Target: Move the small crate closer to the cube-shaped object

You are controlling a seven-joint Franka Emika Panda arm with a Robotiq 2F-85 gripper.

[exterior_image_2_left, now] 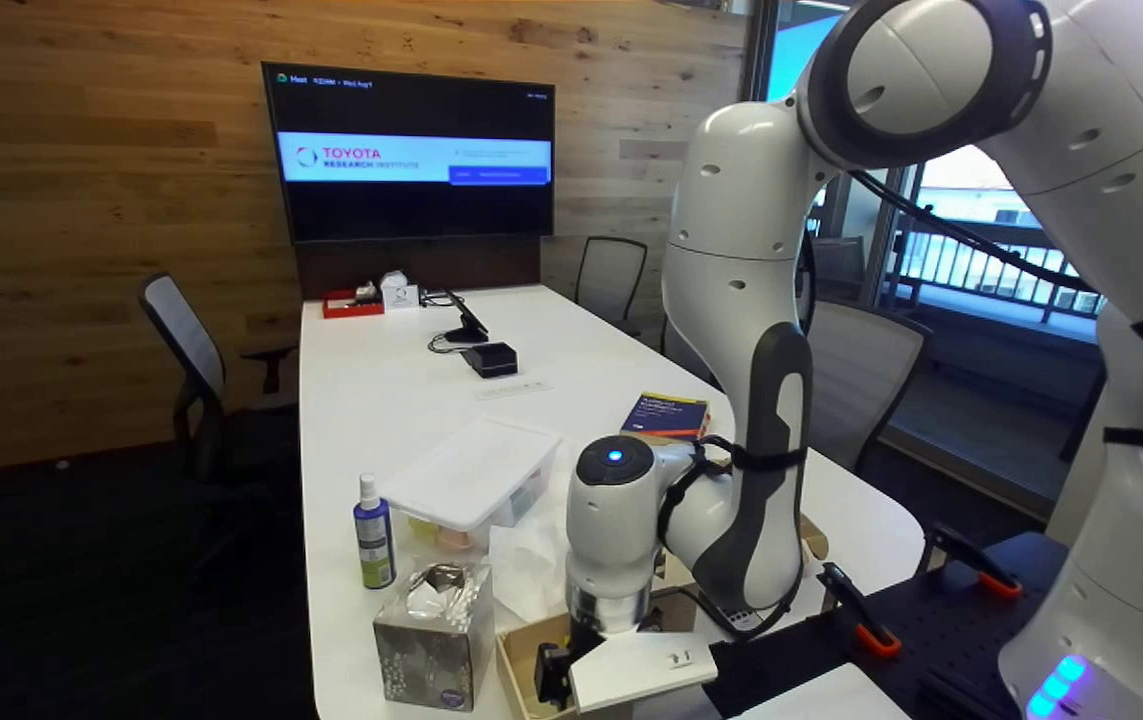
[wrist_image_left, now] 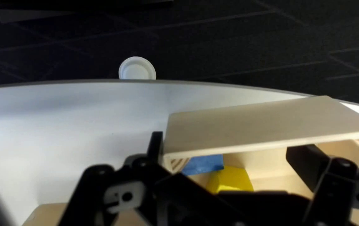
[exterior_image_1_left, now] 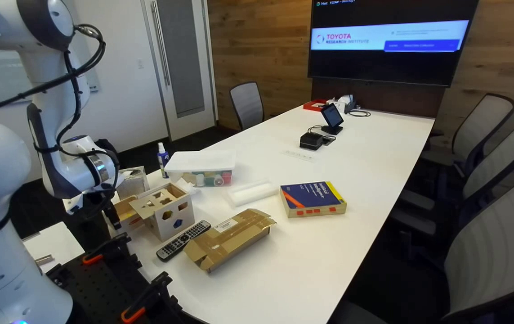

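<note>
Spread wide at the fingers [wrist_image_left: 155, 145], apparently gripping nothing. In the wrist view, with one finger just outside a wall of an open wooden box [wrist_image_left: 261, 127] and one over its inside; impossible to tell whether touching. For the gripper [wrist_image_left: 225, 144], low near the end edge of the tabletop [exterior_image_1_left: 283, 283] away from the screen [exterior_image_1_left: 391, 67]. Next outward, in an exterior view, beside the wooden box: the cube-shaped object [exterior_image_1_left: 175, 215]. Beyond, a remote [exterior_image_1_left: 185, 240], then a long box of tan cardboard; the small crate [exterior_image_1_left: 230, 238] is, by best reading, the wooden box.

To reach the cardboard box from the fingers: past the cube-shaped object and the remote, toward the long edge with the row of chairs [exterior_image_1_left: 499, 247], in from the end edge. With long axis roughly along the long edges, slanted at the far end toward the chairs; pointing one flapped end toward the end edge, the other toward the screen. Likely next: close on the wall of the wooden box, then bring the small crate closer to the cube-shaped object.
</note>
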